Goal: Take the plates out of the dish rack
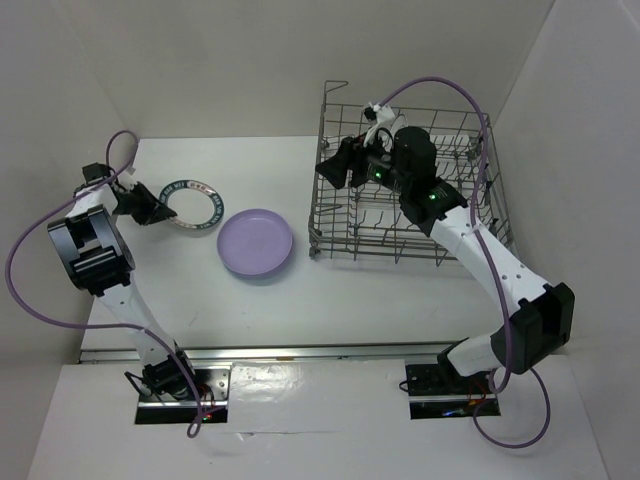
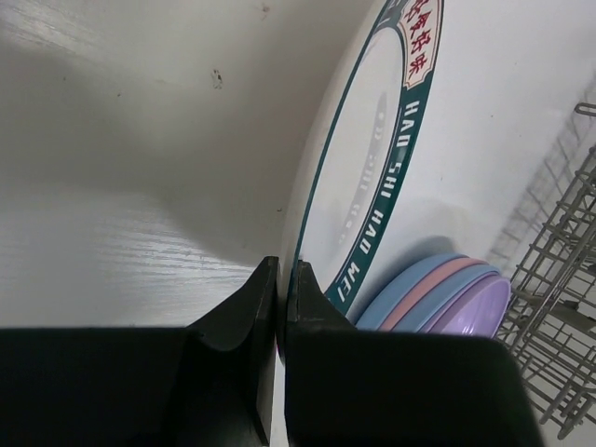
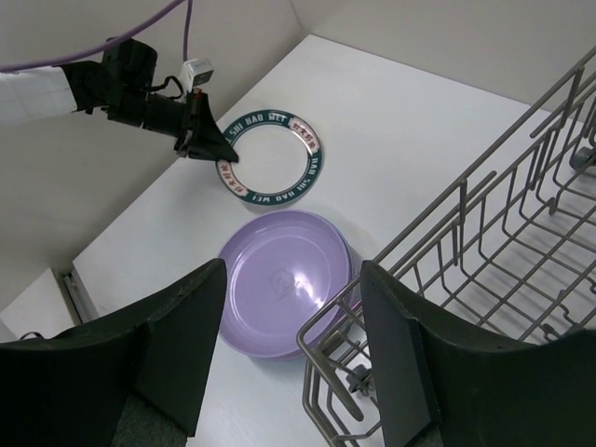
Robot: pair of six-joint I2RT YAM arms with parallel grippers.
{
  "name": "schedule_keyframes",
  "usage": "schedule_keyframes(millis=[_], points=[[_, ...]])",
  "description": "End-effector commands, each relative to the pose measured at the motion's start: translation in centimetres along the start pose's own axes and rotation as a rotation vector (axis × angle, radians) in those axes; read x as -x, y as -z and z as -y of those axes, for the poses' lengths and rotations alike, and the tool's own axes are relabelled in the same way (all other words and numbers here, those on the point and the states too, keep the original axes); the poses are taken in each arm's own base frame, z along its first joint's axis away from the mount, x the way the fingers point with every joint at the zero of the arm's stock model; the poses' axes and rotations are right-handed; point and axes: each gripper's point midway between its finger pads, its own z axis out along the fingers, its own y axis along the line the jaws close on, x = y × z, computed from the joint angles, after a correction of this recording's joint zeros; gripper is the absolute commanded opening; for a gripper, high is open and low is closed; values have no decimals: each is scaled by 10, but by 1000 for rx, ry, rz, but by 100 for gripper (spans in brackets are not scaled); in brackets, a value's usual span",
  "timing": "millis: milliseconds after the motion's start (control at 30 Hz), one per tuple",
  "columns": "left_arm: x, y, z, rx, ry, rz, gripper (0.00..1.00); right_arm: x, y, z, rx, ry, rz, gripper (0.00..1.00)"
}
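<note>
Jaws of the left gripper (image 1: 150,207) pinch the rim of the patterned white plate (image 1: 192,203), flat on the bench (image 1: 400,300) near the lilac-topped stack (image 1: 256,243), likely to lay it down gently; the right gripper (image 1: 338,165) hangs wide open, empty, over the dish rack (image 1: 345,235), which seems unloaded.

Overhead camera looks down on the whole table (image 1: 330,300); both close wrist cameras share the patterned plate (image 3: 270,158) and lilac plate (image 3: 284,279).
</note>
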Motion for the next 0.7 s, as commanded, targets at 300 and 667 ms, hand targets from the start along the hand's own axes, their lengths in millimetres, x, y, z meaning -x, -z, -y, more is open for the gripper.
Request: schedule_keyframes(millis=[300, 667], points=[[-33, -28, -65, 197, 46, -109, 40, 20, 5, 48, -325, 18, -4, 74], [-29, -17, -73, 255, 46, -104, 63, 39, 15, 230, -814, -68, -105, 85]])
